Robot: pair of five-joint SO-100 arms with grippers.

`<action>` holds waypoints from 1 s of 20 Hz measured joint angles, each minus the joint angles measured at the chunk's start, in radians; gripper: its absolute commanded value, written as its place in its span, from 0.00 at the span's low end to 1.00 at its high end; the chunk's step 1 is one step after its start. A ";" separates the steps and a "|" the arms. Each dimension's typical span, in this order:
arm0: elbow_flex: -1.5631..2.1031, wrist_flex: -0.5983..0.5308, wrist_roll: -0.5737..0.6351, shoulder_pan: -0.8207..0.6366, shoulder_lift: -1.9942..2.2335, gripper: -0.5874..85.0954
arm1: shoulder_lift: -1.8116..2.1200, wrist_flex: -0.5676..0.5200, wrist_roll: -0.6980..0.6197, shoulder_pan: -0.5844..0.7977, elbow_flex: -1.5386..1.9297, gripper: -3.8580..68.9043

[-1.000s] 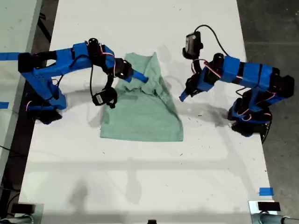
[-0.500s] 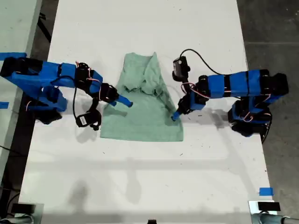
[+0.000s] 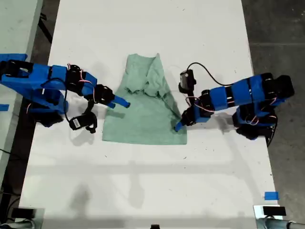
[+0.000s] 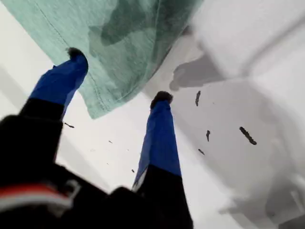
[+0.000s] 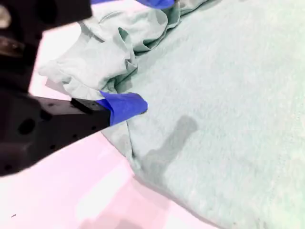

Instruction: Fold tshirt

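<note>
Edges/room: white table (image 3: pixel 143 181) runs top to bottom of the exterior view. There is wide bare surface above the tshirt (image 3: pixel 147 114) and an even bigger bare stretch below its hem. The floor strip along the exterior view's right is dark. One arm base sits near each long table edge, w/ the shirt between them, roughly mid-table. A bit of blue tape (image 3: pixel 271 195) sits near the exterior view's bottom right corner, well apart from the cloth.

My first gripper (image 3: pixel 178 126) comes in from the exterior view's right, at the shirt's hem corner on that side. In its wrist view the pincer (image 4: pixel 119 74) is released, jaws spread. One fingertip is over the cloth (image 4: pixel 119 28) and the other over bare table just beside the corner. Can't tell if either tip touches. A few dark specks (image 4: pixel 247 135) mark the table nearby.

My second gripper (image 3: pixel 121 103) comes in from the exterior view's left, at the shirt's side edge below the bunched sleeve. The pincer (image 5: pixel 148 53) is also released. One blue tip is by the cloth edge, the other far off at the frame's rim, w/ nothing grasped.

Tshirt (image 5: pixel 228 95): pale mint green, plain, heathered knit. The lower body lies flat w/ a straight hem. The upper part is rumpled, w/ a fold ridge running down from the neck area toward the exterior view's right and a crumpled sleeve. The hem shows a stitched seam line.
</note>
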 measured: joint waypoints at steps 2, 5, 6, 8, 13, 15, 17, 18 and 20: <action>0.000 0.000 -0.002 0.000 0.000 0.36 | -0.018 -0.028 0.021 0.000 0.017 0.43; 0.003 -0.002 -0.002 0.000 0.000 0.36 | -0.048 -0.054 0.064 -0.002 0.032 0.37; 0.003 -0.002 -0.002 0.000 0.000 0.36 | -0.048 -0.057 0.074 -0.002 0.032 0.34; 0.003 -0.002 -0.002 0.000 0.000 0.36 | -0.048 -0.057 0.095 -0.002 0.032 0.30; 0.012 -0.002 -0.002 0.000 0.002 0.36 | -0.048 -0.074 0.107 -0.017 0.032 0.20; 0.012 -0.002 -0.002 0.000 0.002 0.36 | -0.051 -0.083 0.107 -0.023 0.032 0.19; 0.012 -0.002 -0.002 0.000 0.002 0.36 | -0.058 -0.104 0.117 -0.035 0.032 0.19; 0.012 -0.002 -0.002 0.000 0.002 0.36 | -0.069 -0.118 0.123 -0.040 0.032 0.19; 0.012 -0.002 -0.002 0.000 0.002 0.36 | -0.100 -0.141 0.140 -0.051 0.029 0.20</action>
